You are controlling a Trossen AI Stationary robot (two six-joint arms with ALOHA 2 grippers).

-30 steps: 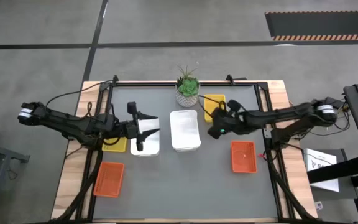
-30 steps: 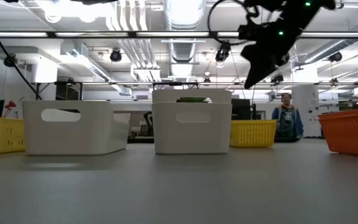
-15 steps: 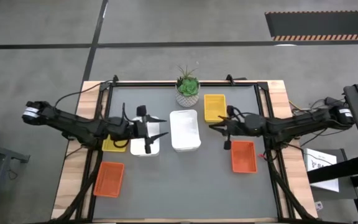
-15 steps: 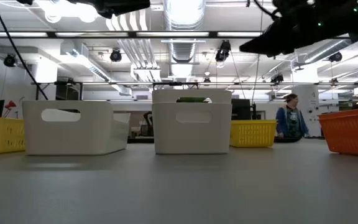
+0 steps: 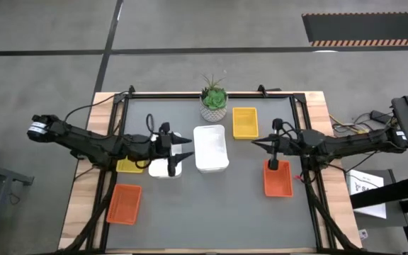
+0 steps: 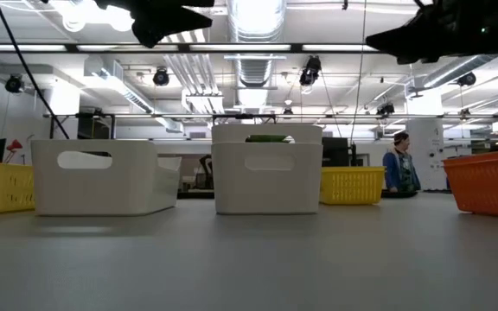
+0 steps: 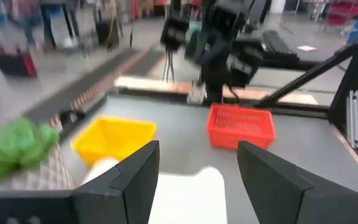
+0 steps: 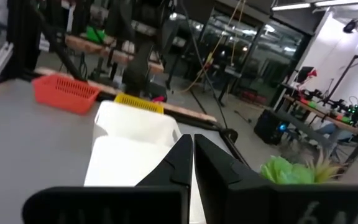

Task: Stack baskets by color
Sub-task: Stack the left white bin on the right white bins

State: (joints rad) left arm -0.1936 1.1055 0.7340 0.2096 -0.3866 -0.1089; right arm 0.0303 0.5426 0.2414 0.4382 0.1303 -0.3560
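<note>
Two white baskets stand mid-table, one (image 5: 210,147) in the centre and one (image 5: 163,167) to its left. One yellow basket (image 5: 244,122) sits at the far right of centre, and another (image 5: 129,165) lies partly under my left arm. Orange baskets rest near left (image 5: 125,203) and at the right (image 5: 277,178). My left gripper (image 5: 183,149) hovers open and about level above the left white basket (image 7: 191,193), holding nothing. Above the gap between the centre white basket and the right orange one, my right gripper (image 5: 255,144) is shut and holds nothing.
A small potted green plant (image 5: 214,103) stands at the table's far edge, directly beyond the centre white basket. Bare grey tabletop (image 5: 204,212) lies along the near side. Beyond the table a person (image 6: 402,169) stands in the room.
My right gripper has drawn back from the far yellow basket toward the table's right and near side, tipping from pointing down to about level. My left gripper has moved a little toward the centre white basket and rolled about its own axis. No basket has moved.
</note>
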